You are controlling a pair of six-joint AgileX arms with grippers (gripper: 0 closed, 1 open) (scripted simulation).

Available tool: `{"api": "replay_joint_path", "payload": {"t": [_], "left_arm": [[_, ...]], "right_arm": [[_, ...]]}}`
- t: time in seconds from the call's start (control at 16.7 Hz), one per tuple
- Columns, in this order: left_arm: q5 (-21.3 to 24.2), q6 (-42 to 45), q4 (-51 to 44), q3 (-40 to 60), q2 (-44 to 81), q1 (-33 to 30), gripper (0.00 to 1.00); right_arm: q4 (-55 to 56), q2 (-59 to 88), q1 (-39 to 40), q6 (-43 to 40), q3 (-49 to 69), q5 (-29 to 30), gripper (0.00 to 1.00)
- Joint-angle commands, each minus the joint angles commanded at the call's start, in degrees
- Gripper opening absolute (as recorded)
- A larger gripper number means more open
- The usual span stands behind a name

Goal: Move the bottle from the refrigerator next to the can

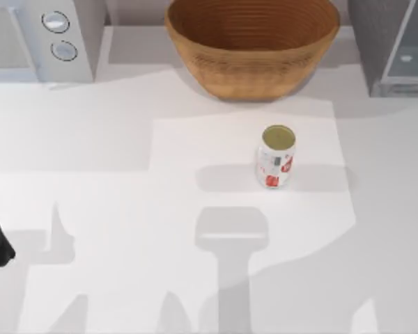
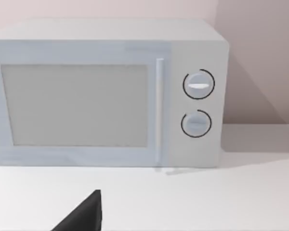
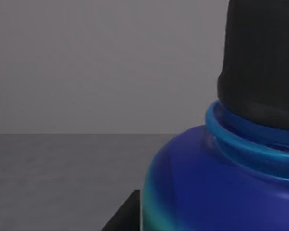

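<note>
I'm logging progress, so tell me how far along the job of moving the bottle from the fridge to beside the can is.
Early stage, nothing delivered. The can stands alone mid-table with no bottle beside it. In hand: the right wrist view looks at the bottle from close up, against grey inner walls, so it seems to be inside the fridge. Whether it is gripped cannot be told. Left: lift it out and set it by the can. The left arm is parked at the table's left edge.

counter (image 1: 111, 209): white, crossed by soft grey shadows | wall (image 2: 260, 57): pale pinkish-beige behind | white microwave (image 2: 106, 91) back left | woven basket (image 1: 252, 43) back centre
</note>
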Motion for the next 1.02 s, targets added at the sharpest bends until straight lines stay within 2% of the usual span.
{"api": "replay_joint_path", "payload": {"t": [0.06, 0.12, 0.66, 1.02], "left_arm": [[0.00, 0.00, 0.00, 0.00, 0.00, 0.00, 1.00], [0.00, 0.00, 0.00, 0.00, 0.00, 0.00, 1.00], [0.00, 0.00, 0.00, 0.00, 0.00, 0.00, 1.00], [0.00, 0.00, 0.00, 0.00, 0.00, 0.00, 1.00]], "right_arm": [[0.00, 0.00, 0.00, 0.00, 0.00, 0.00, 0.02], [0.00, 0.00, 0.00, 0.00, 0.00, 0.00, 0.00], [-0.19, -0.34, -0.20, 0.08, 0.03, 0.00, 0.00], [-7.75, -6.43, -0.20, 0.15, 1.30, -0.08, 0.00]]}}
